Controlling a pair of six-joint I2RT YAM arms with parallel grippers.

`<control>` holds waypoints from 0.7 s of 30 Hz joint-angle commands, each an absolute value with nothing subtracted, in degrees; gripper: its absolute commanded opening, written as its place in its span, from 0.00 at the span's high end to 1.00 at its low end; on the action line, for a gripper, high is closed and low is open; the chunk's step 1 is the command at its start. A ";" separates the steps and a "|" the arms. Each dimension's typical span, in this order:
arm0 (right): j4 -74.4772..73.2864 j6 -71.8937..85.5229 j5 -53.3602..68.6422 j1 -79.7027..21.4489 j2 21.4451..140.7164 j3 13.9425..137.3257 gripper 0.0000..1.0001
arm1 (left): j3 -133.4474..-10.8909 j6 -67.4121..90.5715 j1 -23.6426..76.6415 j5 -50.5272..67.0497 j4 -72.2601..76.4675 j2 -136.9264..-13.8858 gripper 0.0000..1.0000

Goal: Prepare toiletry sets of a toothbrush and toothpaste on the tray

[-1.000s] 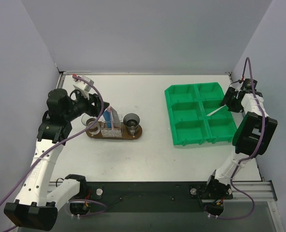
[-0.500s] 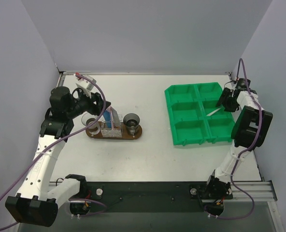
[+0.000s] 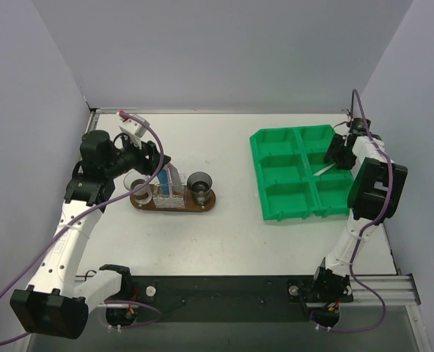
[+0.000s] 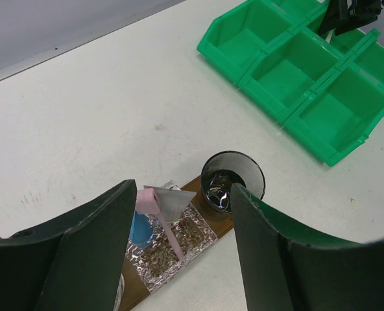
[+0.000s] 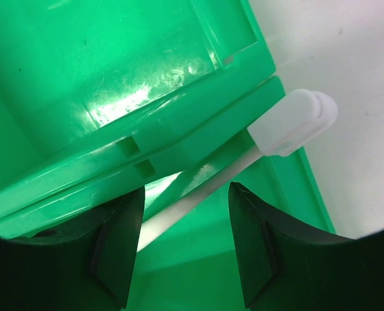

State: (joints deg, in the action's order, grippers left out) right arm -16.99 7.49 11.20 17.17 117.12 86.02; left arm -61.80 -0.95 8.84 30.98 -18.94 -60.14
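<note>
Green sectioned bin point(image 3: 279, 170) sits at the right of the bench point(image 3: 224, 143). A white toothbrush point(image 5: 289, 124) with a blunt, capped head lies slantwise in one compartment. The right pincer point(image 5: 187, 189) is spread, one finger on each side of the shaft. At left, the dark brown oval tray point(image 3: 208, 206) carries a blue toothpaste tube point(image 3: 163, 180) and a pale pink toothbrush point(image 4: 174, 238), upright in a clear holder point(image 4: 182, 254) between two cups point(image 3: 199, 183). The left pincer point(image 4: 184, 188) hovers above, spread wide, holding nothing.

Bright, even light; glare inside the bin point(image 5: 140, 97).
</note>
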 commanded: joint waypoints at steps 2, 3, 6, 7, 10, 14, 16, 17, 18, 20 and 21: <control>-17.84 7.12 8.00 16.70 117.69 89.47 0.51 | -61.44 -1.67 8.52 32.78 -15.29 -60.55 0.30; -17.84 7.03 7.74 16.61 117.86 89.56 0.51 | -61.35 -1.76 8.44 32.78 -15.21 -60.47 0.30; -18.37 6.77 7.03 16.35 118.47 90.52 0.51 | -61.17 -1.84 8.53 32.96 -15.03 -60.56 0.30; -18.89 6.59 6.77 16.17 118.91 91.14 0.51 | -61.08 -1.85 8.53 32.96 -14.94 -60.56 0.30; -19.42 6.24 6.24 15.65 119.27 91.67 0.52 | -60.91 -1.93 8.53 32.87 -14.77 -60.47 0.30; -20.13 6.07 5.63 15.29 119.79 92.72 0.53 | -60.56 -2.11 8.52 32.70 -14.68 -60.29 0.30; -20.48 5.98 5.54 15.21 120.15 92.90 0.56 | -60.30 -2.28 8.44 32.78 -14.59 -60.29 0.30; -20.48 5.89 5.45 15.21 120.15 92.99 0.57 | -60.29 -2.29 8.44 32.70 -14.59 -60.29 0.30; -20.57 5.80 5.36 15.12 120.06 92.90 0.57 | -60.21 -2.37 8.44 32.78 -14.59 -60.12 0.30; -20.65 5.71 5.27 15.03 119.97 92.73 0.61 | -60.12 -2.46 8.44 32.78 -14.50 -60.21 0.30; -20.74 5.63 5.01 14.94 119.80 92.55 0.62 | -60.03 -2.46 8.35 32.70 -14.50 -60.21 0.30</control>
